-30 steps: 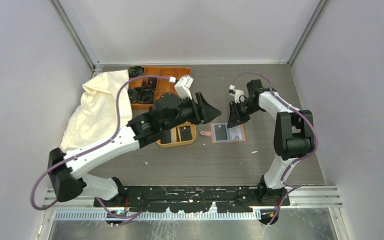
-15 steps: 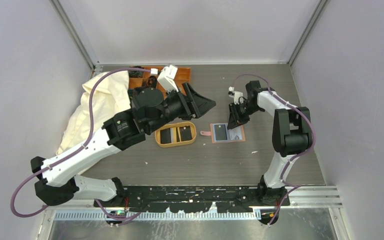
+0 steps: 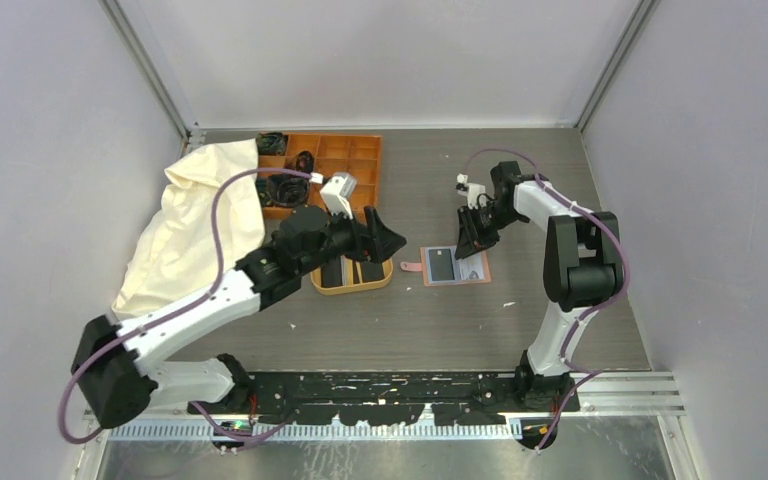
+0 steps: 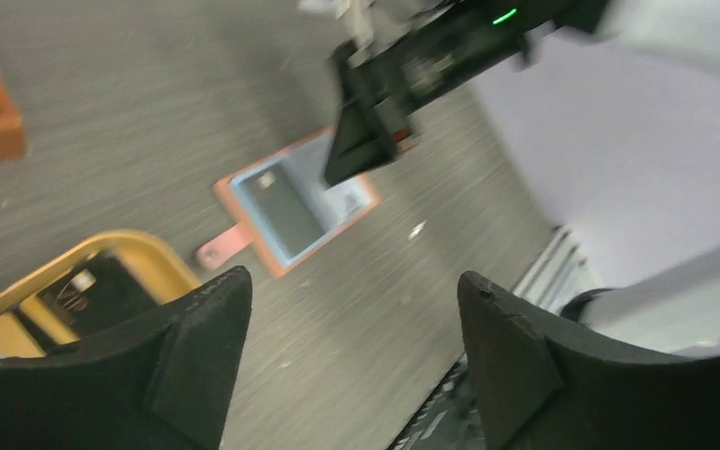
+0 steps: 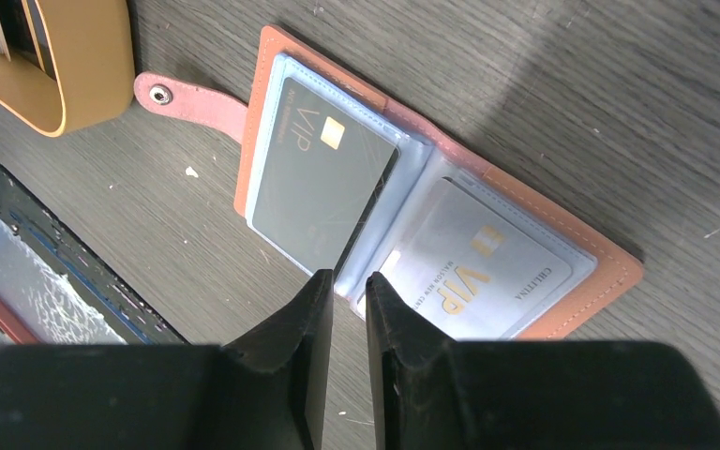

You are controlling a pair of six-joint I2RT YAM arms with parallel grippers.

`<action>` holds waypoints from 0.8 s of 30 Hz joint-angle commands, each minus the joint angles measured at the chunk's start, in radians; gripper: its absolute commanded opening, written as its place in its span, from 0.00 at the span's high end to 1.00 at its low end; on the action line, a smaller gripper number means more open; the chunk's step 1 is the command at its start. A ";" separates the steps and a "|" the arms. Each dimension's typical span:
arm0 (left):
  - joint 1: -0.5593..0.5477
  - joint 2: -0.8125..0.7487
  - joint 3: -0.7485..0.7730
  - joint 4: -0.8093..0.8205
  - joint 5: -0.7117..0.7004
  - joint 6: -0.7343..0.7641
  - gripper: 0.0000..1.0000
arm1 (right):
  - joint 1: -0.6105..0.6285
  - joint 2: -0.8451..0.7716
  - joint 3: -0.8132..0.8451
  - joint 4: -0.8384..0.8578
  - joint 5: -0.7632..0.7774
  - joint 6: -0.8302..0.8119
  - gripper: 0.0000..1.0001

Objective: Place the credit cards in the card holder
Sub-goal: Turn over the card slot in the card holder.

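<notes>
Brown leather card holder lies open flat on the desk, just right of the wooden tray. We see a dark card in its tray-side pocket and a pale card in the other. Right hand is over the fold, fingers nearly together with a slim gap; it pinches nothing. Left hand is spread wide and empty above the tray, which holds more black cards.
</notes>
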 commanded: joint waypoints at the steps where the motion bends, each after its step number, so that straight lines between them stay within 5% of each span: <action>1: 0.101 0.124 -0.107 0.322 0.300 0.080 0.25 | 0.001 -0.002 0.039 -0.003 -0.012 -0.014 0.75; 6: 0.103 0.318 -0.045 0.330 0.310 0.064 0.57 | -0.001 0.004 0.041 0.002 -0.050 -0.001 0.78; 10: 0.102 0.413 -0.008 0.312 0.286 0.058 0.73 | 0.005 0.018 0.038 0.007 -0.068 0.010 0.82; 24: 0.095 0.615 0.066 0.318 0.281 -0.009 0.81 | 0.042 0.076 0.049 0.022 -0.018 0.045 0.87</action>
